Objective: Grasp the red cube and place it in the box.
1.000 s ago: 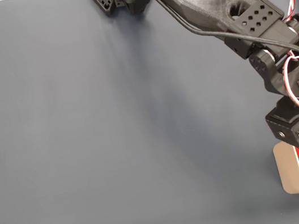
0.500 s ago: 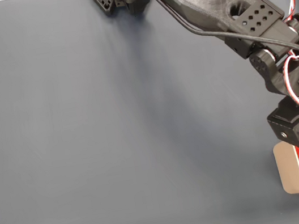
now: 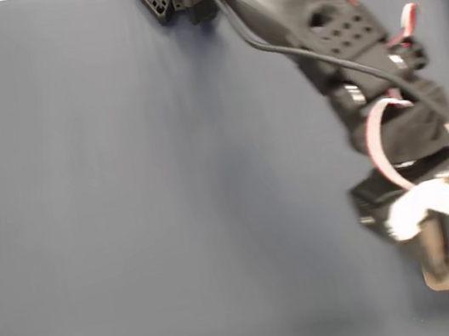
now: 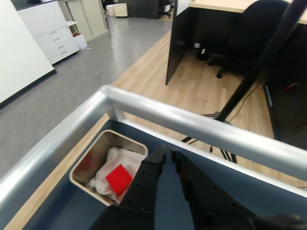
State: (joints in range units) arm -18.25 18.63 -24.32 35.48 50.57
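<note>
Since the earlier frames the arm has been swung sideways over the box, its links blurred by motion in the fixed view, and the cube has been left behind inside. The table (image 3: 129, 218), covered in dark blue cloth, is edged by a silver rail (image 4: 192, 124) seen in the wrist view. The arm (image 3: 315, 41) is stretched from its base at the top edge down toward the lower right corner, the wrist raised above the container. The box (image 4: 82, 165) is seen at the table's corner, lined with white crumpled material. The red cube (image 4: 118, 178) is resting on that lining, well clear of the fingers. The gripper (image 4: 165, 155) is seen with its jaws drawn nearly together, only a thin gap between the tips, and nothing is held. The placing appears to be done; the retreat is best made upward first, so that the box wall is not clipped or dragged.
</note>
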